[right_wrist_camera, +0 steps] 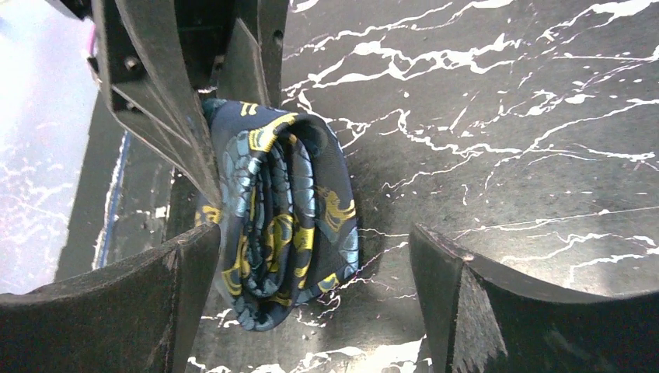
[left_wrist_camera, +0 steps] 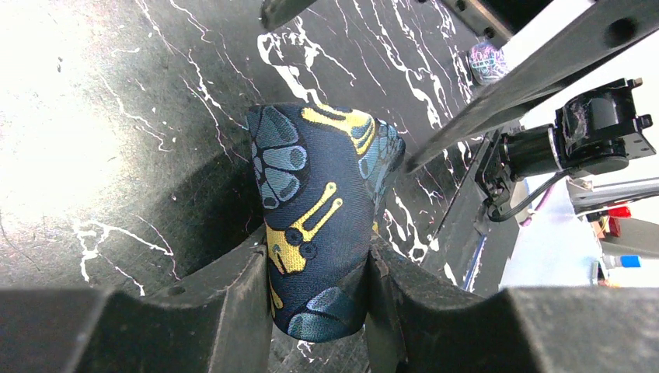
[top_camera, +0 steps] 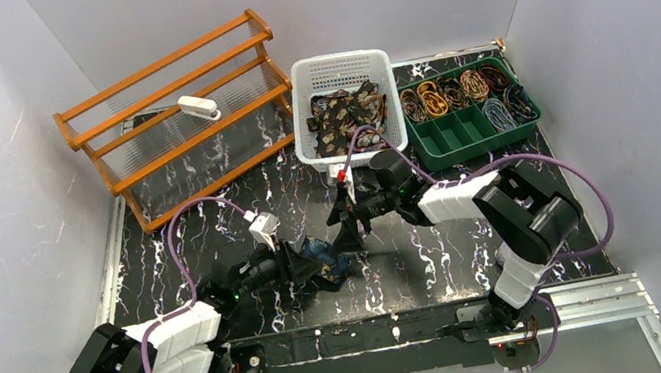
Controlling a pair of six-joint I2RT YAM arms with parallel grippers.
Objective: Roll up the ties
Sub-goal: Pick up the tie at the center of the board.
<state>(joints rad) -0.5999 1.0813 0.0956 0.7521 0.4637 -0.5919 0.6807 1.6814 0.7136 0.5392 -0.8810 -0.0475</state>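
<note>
My black marbled table (top_camera: 440,259) carries a wooden rack (top_camera: 184,120) upper left, white basket (top_camera: 340,71) top centre, green tray (top_camera: 464,129) upper right, rolled tie (top_camera: 326,253) mid-frame.

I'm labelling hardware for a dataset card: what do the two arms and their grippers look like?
The left arm and right arm have white shells between bulky black joint housings. A thin purple cable loops along each. The left gripper and right gripper are black, with broad matte fingers curving inward. I see no sleeves or markings.
</note>
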